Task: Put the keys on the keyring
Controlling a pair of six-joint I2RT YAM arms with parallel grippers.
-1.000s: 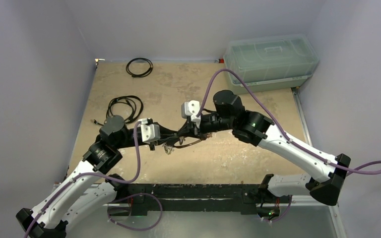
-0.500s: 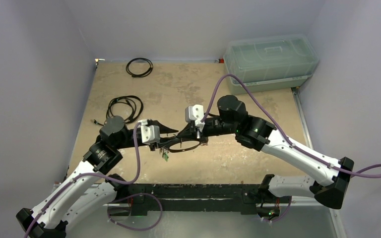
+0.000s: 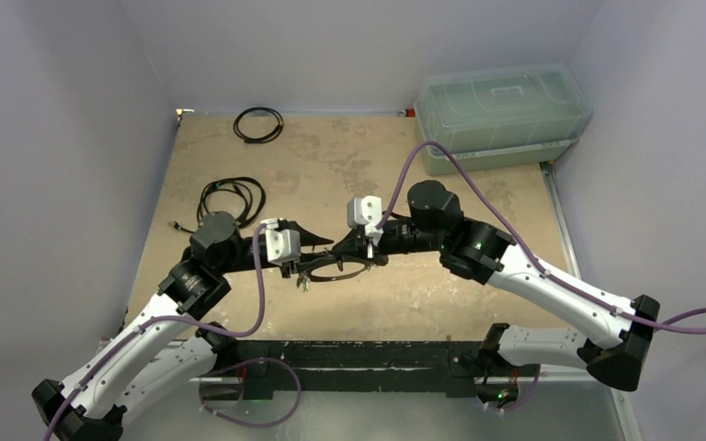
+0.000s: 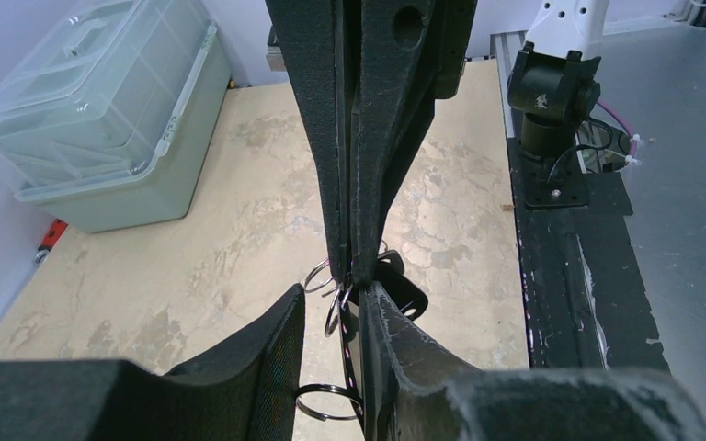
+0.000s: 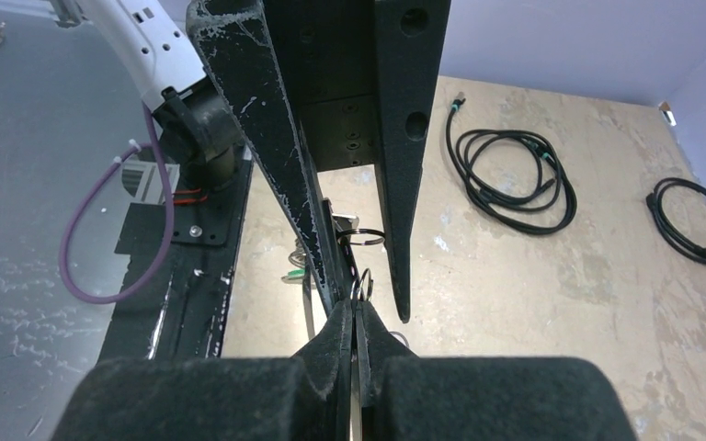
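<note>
Over the tan table (image 3: 331,165) your left arm (image 3: 152,329) and right arm (image 3: 552,289) bend inward; right gripper (image 5: 354,312) pinches the keyring (image 3: 340,273); left gripper (image 4: 334,301) spread around it; keys (image 3: 303,282) dangle beneath.

Keyring (image 3: 335,268) between left hand (image 4: 331,303), right hand (image 5: 354,317).

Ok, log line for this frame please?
left end effector open | right end effector shut on thin metal ring | keyring under both tips | keys hanging by left tip
</note>
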